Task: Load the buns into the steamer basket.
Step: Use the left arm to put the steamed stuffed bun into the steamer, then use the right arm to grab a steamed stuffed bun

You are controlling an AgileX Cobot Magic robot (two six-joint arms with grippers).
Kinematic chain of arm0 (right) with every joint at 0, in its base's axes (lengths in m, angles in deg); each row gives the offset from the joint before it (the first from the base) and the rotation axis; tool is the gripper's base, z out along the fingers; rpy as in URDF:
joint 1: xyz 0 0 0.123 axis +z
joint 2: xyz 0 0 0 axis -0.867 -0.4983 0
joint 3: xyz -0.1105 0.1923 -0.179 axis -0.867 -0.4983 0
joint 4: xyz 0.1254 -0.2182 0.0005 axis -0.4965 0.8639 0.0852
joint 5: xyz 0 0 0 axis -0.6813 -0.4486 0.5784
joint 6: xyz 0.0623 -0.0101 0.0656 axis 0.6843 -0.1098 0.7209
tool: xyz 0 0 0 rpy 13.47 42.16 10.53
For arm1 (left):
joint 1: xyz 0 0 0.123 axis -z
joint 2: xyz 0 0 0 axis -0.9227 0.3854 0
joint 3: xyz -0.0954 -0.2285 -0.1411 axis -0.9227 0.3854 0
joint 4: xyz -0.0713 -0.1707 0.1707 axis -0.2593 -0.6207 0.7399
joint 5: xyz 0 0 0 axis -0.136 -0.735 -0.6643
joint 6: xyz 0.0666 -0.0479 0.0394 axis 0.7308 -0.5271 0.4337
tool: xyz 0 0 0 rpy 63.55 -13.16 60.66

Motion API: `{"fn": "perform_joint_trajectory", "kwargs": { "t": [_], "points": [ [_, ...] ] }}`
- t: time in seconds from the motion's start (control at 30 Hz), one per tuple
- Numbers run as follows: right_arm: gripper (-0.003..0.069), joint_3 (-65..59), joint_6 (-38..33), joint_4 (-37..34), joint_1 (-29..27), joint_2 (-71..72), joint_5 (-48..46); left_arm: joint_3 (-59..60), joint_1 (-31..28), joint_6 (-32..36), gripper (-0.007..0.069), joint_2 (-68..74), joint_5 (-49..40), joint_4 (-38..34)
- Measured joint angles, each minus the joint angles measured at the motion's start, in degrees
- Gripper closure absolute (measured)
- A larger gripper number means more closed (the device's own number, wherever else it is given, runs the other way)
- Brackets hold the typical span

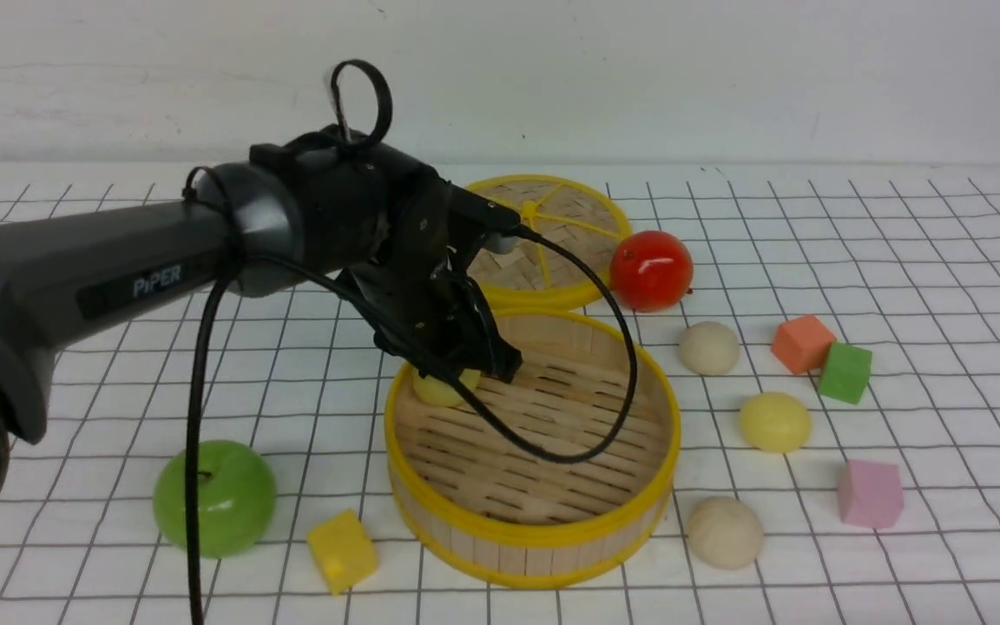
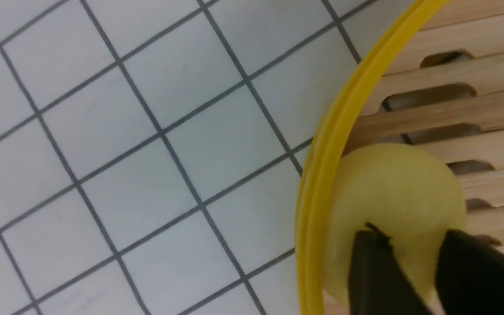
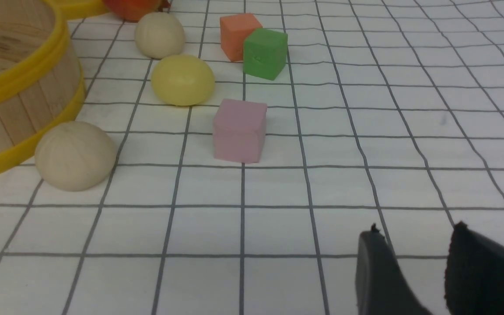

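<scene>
One yellow bun [image 2: 392, 188] at basket's [image 1: 535, 529] left edge, directly below left gripper [image 2: 414, 267]; jaws apart, parted above it.

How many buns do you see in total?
4: one yellow bun in the steamer basket; right of it, a far beige bun, a yellow bun and a near beige bun.
</scene>
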Motion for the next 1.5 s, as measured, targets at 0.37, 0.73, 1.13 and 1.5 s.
{"fn": "perform_joint_trajectory", "kwargs": {
  "t": [0.37, 0.73, 1.13, 1.5],
  "points": [
    [0.0419, 0.0, 0.0, 0.0, 0.0, 0.0, 0.0, 0.0, 1.9, -5.0, 0.0076, -10.4, -7.4, -3.2],
    [0.0419, 0.0, 0.0, 0.0, 0.0, 0.0, 0.0, 23.9, 6.3, -8.9, 0.0638, -41.5, 2.8, -7.3],
    [0.0419, -0.6, 1.9, -5.4, 0.1, 0.0, 5.1, 68.9, 6.3, -8.9, 0.0638, -82.8, 34.5, -13.3],
    [0.0419, -0.6, 11.0, -35.1, 0.5, 0.0, 21.1, 85.0, 6.3, -8.9, 0.0638, -104.5, 39.1, -13.6]
  ]
}}
